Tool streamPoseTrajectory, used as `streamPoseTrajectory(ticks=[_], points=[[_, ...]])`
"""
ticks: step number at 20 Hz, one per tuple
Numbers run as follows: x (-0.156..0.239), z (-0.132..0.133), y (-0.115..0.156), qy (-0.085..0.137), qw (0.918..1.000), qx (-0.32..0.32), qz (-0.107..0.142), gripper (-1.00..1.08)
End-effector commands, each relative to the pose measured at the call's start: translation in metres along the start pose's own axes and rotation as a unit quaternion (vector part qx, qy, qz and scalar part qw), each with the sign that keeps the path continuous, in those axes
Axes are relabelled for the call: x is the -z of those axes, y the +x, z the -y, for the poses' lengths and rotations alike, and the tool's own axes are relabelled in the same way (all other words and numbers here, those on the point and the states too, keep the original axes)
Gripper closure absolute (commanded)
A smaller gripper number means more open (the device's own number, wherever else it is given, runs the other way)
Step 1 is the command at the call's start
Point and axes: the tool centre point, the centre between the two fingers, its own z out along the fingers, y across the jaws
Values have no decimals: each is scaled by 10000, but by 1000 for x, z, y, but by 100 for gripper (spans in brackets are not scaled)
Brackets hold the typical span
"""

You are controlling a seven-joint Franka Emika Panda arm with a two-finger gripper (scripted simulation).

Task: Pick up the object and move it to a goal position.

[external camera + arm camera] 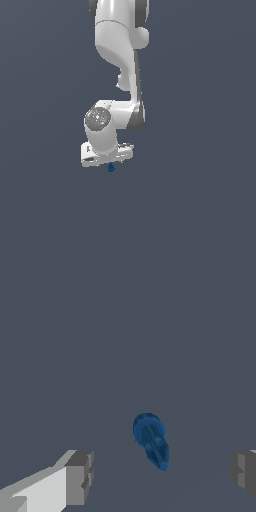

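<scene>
The object (151, 440) is a small dark blue rounded lump with a ribbed, tapering body. In the wrist view it lies on the grey floor between my two fingertips (80, 476), nearer the middle of the gap and touching neither. My gripper (160, 476) is open wide, its jaws standing on either side of the object. In the exterior view the object (111, 167) peeks out just below the white hand of my gripper (109, 161), which hangs low over it. The fingers are hidden there by the hand.
The plain dark grey floor (200, 200) fills both views. The white arm (120, 50) comes down from the top of the exterior view. No goal marker shows.
</scene>
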Motion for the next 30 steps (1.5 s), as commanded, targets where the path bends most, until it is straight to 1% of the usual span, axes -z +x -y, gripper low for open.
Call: streamPoseTrajectory(ticks=[1, 5, 9, 10, 23, 30], points=[[-15, 0, -1, 2, 10000, 4, 5, -92], [-28, 0, -1, 1, 10000, 10, 3, -92], [-28, -1, 1, 1, 10000, 10, 3, -92], [-28, -1, 1, 1, 10000, 10, 3, 108], [-26, 0, 0, 1, 10000, 10, 3, 108], [-3, 7, -3, 1, 10000, 10, 3, 108]])
